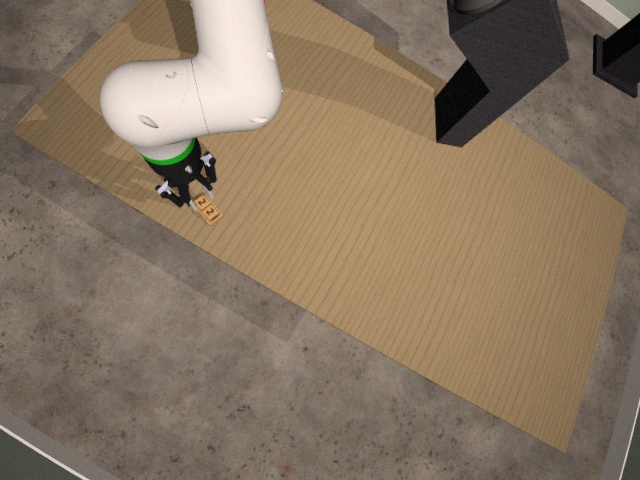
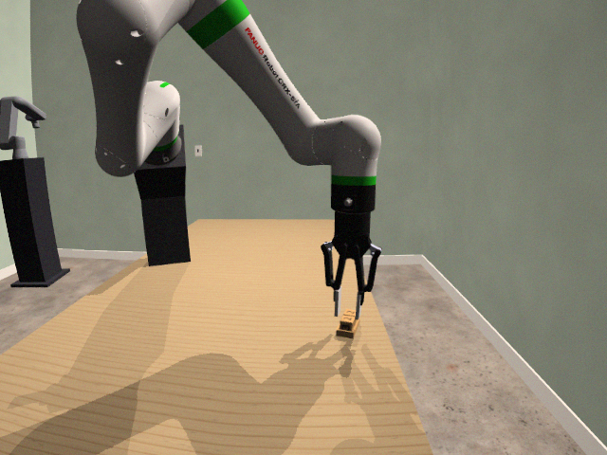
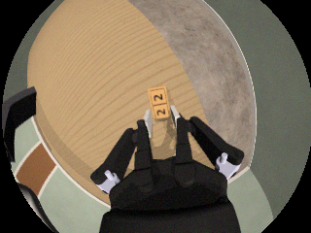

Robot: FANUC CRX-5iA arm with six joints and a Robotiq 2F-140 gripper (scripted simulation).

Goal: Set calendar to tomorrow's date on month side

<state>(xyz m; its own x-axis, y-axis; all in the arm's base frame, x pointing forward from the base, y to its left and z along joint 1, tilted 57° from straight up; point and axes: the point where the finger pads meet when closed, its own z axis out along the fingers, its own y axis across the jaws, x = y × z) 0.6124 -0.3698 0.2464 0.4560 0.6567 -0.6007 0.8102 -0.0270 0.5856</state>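
Two orange cubes sit side by side in a small tray point(image 2: 344, 334) near the table's edge. Each shows a 2 on top: one cube point(image 1: 201, 202) point(image 3: 161, 112) is nearer the gripper, the other cube point(image 1: 209, 211) point(image 3: 157, 97) is at the far end. The month's name cannot be read in any view. My gripper point(image 1: 201, 200) point(image 2: 347, 316) point(image 3: 160, 114) points down and is partly open, with a fingertip on either side of the nearer cube, at about the height of its top. A gap shows beside the left finger in the exterior view; contact on the other side cannot be told.
The wooden table point(image 1: 387, 232) point(image 2: 254, 294) has its long edge close beside the tray, with concrete floor point(image 1: 155, 335) beyond. A dark pedestal point(image 1: 506, 67) point(image 2: 165, 225) stands by the opposite side. The arm's shadow falls over the table.
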